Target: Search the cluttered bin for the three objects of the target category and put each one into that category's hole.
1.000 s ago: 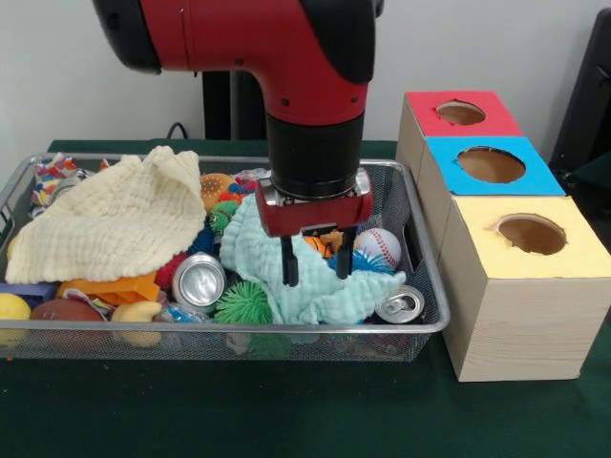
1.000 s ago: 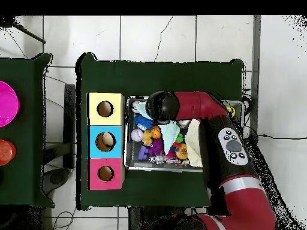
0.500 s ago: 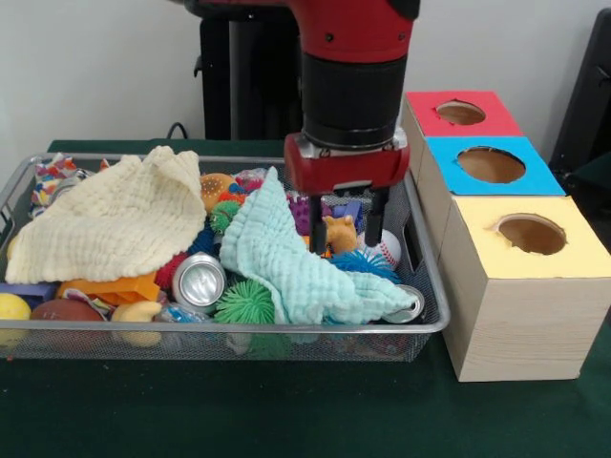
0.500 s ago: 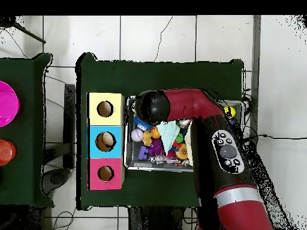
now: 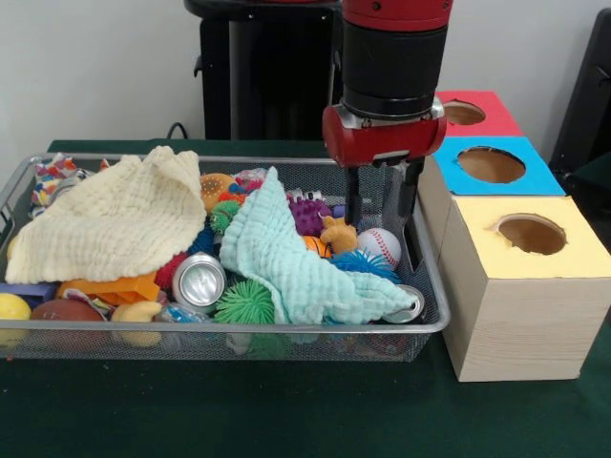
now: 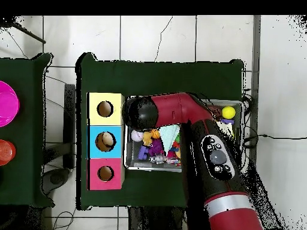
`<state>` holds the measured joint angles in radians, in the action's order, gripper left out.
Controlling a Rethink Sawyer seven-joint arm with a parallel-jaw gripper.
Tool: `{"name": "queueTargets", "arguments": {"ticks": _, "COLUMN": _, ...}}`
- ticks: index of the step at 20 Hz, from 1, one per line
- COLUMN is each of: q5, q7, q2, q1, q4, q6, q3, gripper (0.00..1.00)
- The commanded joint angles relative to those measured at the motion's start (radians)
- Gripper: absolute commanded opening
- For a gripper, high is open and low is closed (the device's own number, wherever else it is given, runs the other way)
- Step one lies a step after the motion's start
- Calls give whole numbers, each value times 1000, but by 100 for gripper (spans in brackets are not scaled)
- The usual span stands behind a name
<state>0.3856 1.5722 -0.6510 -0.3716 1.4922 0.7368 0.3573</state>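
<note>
We see the front view evenly and fairly brightly lit, with soft light that seems to come from above. The silver wire-mesh basket (image 5: pixel 420 329) casts only a faint shadow on the dark green desk (image 5: pixel 286 410). Small highlights gleam on the silver drink can (image 5: pixel 199 281). Outlines are slightly soft. In the overhead view the pale tiled floor (image 6: pixel 180 36) looks bright and washed out.
</note>
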Motion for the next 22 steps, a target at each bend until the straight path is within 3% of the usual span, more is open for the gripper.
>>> {"name": "queueTargets", "arguments": {"ticks": 1, "q5": -23, "q7": 119, "q2": 7, "q1": 3, "q4": 124, "q6": -40, "q3": -14, "gripper": 100}}
{"name": "queueTargets", "arguments": {"ticks": 11, "q5": -6, "q7": 150, "q2": 36, "q1": 15, "q4": 176, "q6": -140, "q3": -45, "gripper": 100}}
{"name": "queueTargets", "arguments": {"ticks": 22, "q5": -6, "q7": 150, "q2": 83, "q1": 35, "q4": 166, "q6": -207, "q3": -50, "gripper": 100}}
